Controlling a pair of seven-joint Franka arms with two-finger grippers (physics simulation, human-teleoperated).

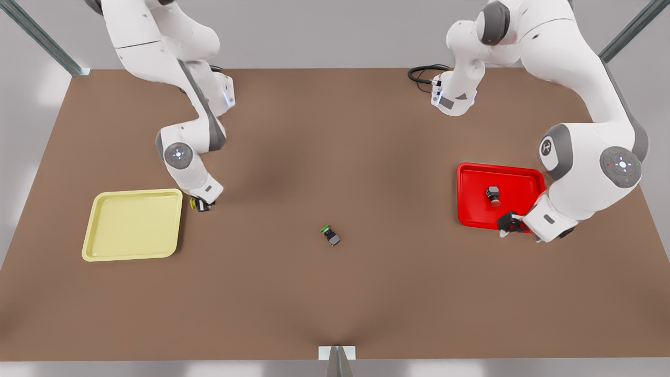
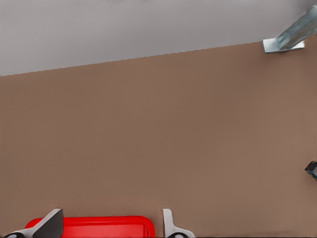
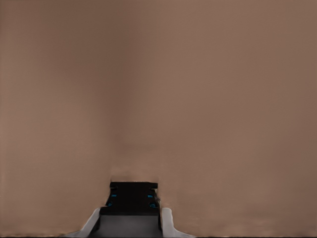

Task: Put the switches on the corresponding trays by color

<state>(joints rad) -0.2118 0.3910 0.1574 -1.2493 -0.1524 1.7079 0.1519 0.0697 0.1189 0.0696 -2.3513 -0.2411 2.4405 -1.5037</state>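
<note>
- Left pincer (image 1: 506,229) gapes wide, empty, over red tray (image 1: 471,204) rim; red switch (image 1: 492,195) sits inside tray.
- Right pincer (image 1: 203,205) clamps yellow switch (image 1: 198,204) just beside yellow tray (image 1: 133,224).

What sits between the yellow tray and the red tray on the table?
In the front view, between the yellow tray and the red tray: the right hand holding the yellow-capped switch beside the yellow tray, and a green-capped switch mid-table.

Front view: high, looking steeply down over whole surface (image 1: 335,293). Left wrist view: low past left claw (image 2: 111,225), red tray (image 2: 89,226) rim between fingertips. Right wrist view: close behind right claw (image 3: 130,220), just above same surface.
</note>
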